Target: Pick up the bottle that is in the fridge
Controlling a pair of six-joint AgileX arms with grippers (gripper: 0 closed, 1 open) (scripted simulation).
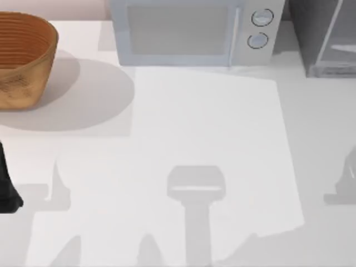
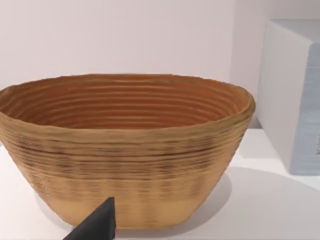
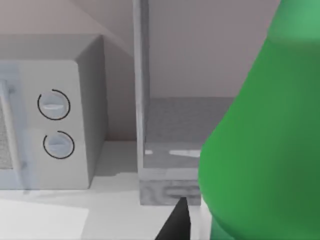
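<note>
The bright green bottle (image 3: 260,140) looms close in the right wrist view, in front of and outside the fridge (image 3: 142,100). A black fingertip (image 3: 175,222) of my right gripper is just left of it, with a gap between them; the other finger can't be seen. The fridge (image 1: 322,39), dark grey with a pale door panel in a light frame, stands at the table's back right, and its grey inner floor (image 3: 185,120) is bare. My left arm's black end (image 1: 8,183) is parked at the table's left edge, and one of its fingertips (image 2: 97,225) points at the basket.
A woven brown basket (image 1: 22,55) sits at the back left. A light grey microwave (image 1: 189,30) with two round knobs (image 1: 260,28) stands at the back middle, beside the fridge. White tabletop (image 1: 206,139) stretches in front of them.
</note>
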